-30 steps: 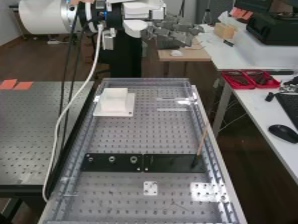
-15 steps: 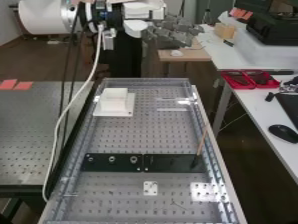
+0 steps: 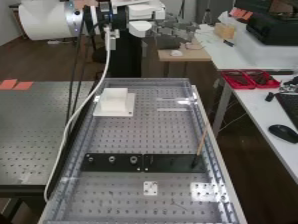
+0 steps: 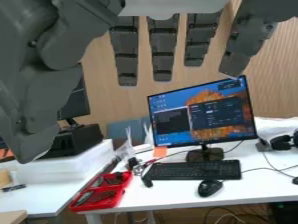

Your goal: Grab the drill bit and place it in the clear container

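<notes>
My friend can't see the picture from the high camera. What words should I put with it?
A white robot arm with a dark grey hand, its fingers open, is near the top of the picture. Below is a long bench full of little holes, with a white block, two black plates and a thin brown stick leaning at their right end.

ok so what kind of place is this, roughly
Most likely a robotics lab or test workshop. A white robot arm with a dark grey hand is mounted at a bench topped with a perforated plate, and a monitor and keyboard stand on a desk nearby.
</notes>
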`<action>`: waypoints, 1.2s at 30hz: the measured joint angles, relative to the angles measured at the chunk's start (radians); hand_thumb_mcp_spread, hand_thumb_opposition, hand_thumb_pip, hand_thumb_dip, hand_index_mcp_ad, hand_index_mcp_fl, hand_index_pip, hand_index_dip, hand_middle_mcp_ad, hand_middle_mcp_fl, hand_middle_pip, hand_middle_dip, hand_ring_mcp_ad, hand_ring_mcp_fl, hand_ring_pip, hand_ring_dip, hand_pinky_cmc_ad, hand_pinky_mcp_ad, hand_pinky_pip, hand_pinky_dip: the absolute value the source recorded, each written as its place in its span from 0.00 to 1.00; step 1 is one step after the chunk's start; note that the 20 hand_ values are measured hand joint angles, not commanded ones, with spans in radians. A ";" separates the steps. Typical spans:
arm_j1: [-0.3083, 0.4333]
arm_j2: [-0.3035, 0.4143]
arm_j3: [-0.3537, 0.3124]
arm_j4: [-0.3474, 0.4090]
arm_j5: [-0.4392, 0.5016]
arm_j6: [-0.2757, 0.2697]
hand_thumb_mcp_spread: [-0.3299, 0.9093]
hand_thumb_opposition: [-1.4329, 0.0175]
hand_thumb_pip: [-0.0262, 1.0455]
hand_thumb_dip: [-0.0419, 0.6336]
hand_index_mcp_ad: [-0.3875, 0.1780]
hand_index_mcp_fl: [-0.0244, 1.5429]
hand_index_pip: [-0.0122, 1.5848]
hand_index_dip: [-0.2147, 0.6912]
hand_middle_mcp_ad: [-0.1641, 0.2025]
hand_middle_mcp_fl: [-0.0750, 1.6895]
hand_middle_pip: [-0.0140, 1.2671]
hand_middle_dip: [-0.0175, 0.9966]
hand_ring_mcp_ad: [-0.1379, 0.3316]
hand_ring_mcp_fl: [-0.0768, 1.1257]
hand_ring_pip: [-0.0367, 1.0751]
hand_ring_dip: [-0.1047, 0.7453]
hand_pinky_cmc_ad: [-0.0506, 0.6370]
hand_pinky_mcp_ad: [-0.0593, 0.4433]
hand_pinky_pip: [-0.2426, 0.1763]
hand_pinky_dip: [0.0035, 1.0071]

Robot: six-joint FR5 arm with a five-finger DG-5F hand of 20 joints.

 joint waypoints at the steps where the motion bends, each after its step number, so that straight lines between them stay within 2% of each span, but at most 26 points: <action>1: 0.000 0.000 0.000 0.001 0.000 0.000 0.52 0.48 0.37 0.20 0.55 0.23 0.06 0.51 0.69 0.16 0.11 0.22 0.62 0.08 0.14 0.24 0.62 0.71 0.40 0.25; 10: 0.010 0.007 -0.004 0.001 0.015 -0.004 0.52 0.48 0.38 0.20 0.55 0.23 0.06 0.50 0.69 0.16 0.11 0.22 0.62 0.08 0.14 0.24 0.62 0.71 0.40 0.23; 22: 0.016 0.010 -0.007 -0.004 0.079 -0.018 0.51 0.48 0.38 0.20 0.55 0.23 0.06 0.50 0.69 0.16 0.10 0.22 0.61 0.08 0.14 0.24 0.62 0.71 0.40 0.23; 30: 0.016 0.013 -0.012 0.000 0.154 -0.033 0.52 0.48 0.38 0.20 0.55 0.23 0.06 0.50 0.69 0.17 0.10 0.22 0.62 0.08 0.14 0.24 0.62 0.71 0.40 0.23; 36: 0.016 0.025 -0.017 0.003 0.164 -0.037 0.52 0.48 0.38 0.20 0.55 0.23 0.06 0.50 0.69 0.16 0.10 0.22 0.62 0.08 0.14 0.24 0.62 0.71 0.40 0.25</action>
